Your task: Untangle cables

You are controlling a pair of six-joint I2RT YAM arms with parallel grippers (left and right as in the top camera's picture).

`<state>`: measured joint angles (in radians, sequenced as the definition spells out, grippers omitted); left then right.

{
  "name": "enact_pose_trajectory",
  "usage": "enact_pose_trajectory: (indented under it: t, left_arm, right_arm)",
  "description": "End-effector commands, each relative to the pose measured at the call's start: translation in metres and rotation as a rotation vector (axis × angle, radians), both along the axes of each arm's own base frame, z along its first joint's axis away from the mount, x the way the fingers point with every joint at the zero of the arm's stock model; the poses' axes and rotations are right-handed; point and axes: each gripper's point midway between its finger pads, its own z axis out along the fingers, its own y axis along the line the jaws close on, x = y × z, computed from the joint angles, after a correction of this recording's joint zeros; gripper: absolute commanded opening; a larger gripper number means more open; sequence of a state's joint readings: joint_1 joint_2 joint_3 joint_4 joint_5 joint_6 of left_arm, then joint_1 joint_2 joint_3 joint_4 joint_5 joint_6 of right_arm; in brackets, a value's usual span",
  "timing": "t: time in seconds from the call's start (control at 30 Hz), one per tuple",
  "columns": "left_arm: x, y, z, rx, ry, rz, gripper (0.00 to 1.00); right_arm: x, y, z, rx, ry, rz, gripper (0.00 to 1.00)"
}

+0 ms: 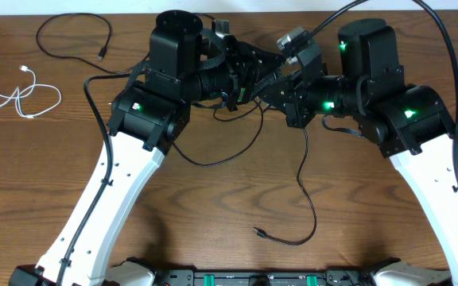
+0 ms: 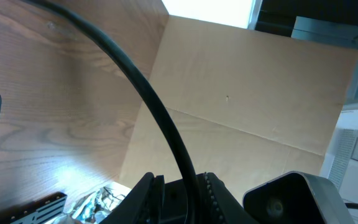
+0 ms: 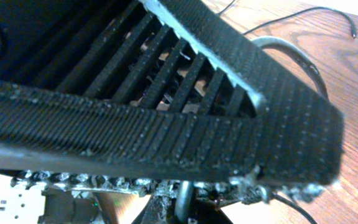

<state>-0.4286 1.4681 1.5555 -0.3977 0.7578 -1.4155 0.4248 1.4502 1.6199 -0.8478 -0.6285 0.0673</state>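
1. Overhead, at the far left of the surface [image 1: 213, 206], the white cable [image 1: 16, 97] lies in loose loops, well apart from both my arms.
2. Just right of it, toward the back edge, a looped black cable [image 1: 103, 52] lies on its own. Nothing of mine touches it.
3. My left gripper [image 1: 249, 79] sits near the back middle, pointing right toward the other one. In the left wrist view a close black cable [image 2: 166, 130] runs up and to the left out of the narrow gap between my fingers [image 2: 146, 198]. They stand close on either side of it, but I cannot tell whether they clamp it.
4. Below that gripper, a thin black loop [image 1: 213, 164] sags across the wood between the left arm and the middle.
5. My right gripper [image 1: 281, 86] faces the left one, the two tips near each other. In the right wrist view its ribbed pads [image 3: 166, 140] are pressed together with no gap showing. I cannot tell whether a strand is caught between them.
6. A long black cable [image 1: 298, 176] comes down from under the right gripper toward the front, curls left and ends in a plug [image 1: 258, 232] between my two arms.
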Motion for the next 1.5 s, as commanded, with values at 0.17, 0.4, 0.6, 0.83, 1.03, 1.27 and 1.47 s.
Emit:
enact_pose_trajectory:
  t: [0.17, 0.4, 0.6, 0.83, 1.03, 1.27, 1.47]
  left_arm:
    - [-0.002, -0.003, 0.001, -0.002, -0.005, -0.018, 0.24]
    - [-0.002, -0.003, 0.001, -0.002, -0.005, -0.018, 0.24]
    - [-0.002, -0.003, 0.001, -0.002, -0.005, -0.018, 0.23]
    - [-0.002, -0.003, 0.001, -0.002, -0.006, -0.018, 0.19]
    - [-0.002, -0.003, 0.001, -0.002, -0.005, -0.017, 0.08]
    - [0.004, 0.004, 0.000, 0.021, -0.042, -0.006, 0.08]
    - [0.015, 0.032, -0.017, 0.068, 0.020, 0.056, 0.08]
  right_arm:
    - [0.011, -0.008, -0.004, -0.038, -0.004, -0.080, 0.01]
    - [0.009, -0.007, -0.004, -0.031, 0.004, -0.070, 0.01]
    - [0.004, -0.002, -0.002, -0.009, 0.014, -0.038, 0.01]
    - [0.002, -0.002, -0.002, -0.008, 0.021, -0.033, 0.01]
    - [0.001, -0.003, -0.004, -0.012, 0.030, -0.033, 0.01]
    - [-0.001, -0.003, -0.006, -0.013, 0.043, -0.029, 0.17]
    - [-0.001, -0.011, -0.014, -0.050, 0.069, -0.061, 0.64]
